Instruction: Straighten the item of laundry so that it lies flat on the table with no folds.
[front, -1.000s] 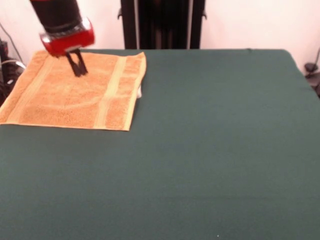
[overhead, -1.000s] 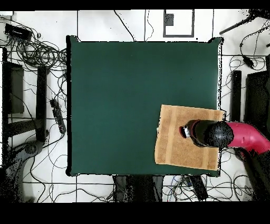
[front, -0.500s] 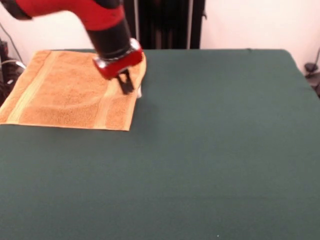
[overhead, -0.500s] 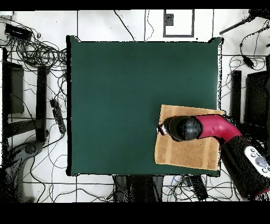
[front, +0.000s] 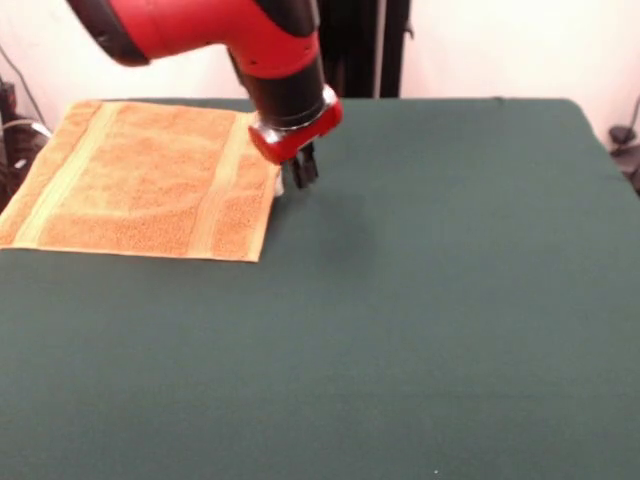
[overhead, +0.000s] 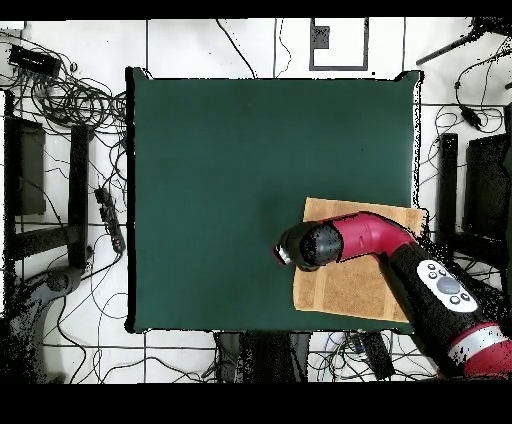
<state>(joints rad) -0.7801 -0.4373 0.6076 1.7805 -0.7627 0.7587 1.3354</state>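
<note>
You see the square orange-tan terry towel (front: 145, 180) flat on the dark green felt tabletop (front: 420, 300); the gripper's (front: 303, 172) fingers (front: 300, 176) hang narrow, empty, beside its edge.

Even bright light; faint shadow under end effector (front: 304, 173).

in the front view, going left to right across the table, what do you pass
towel → small white tag at the towel's right edge → gripper → bare green table
</note>
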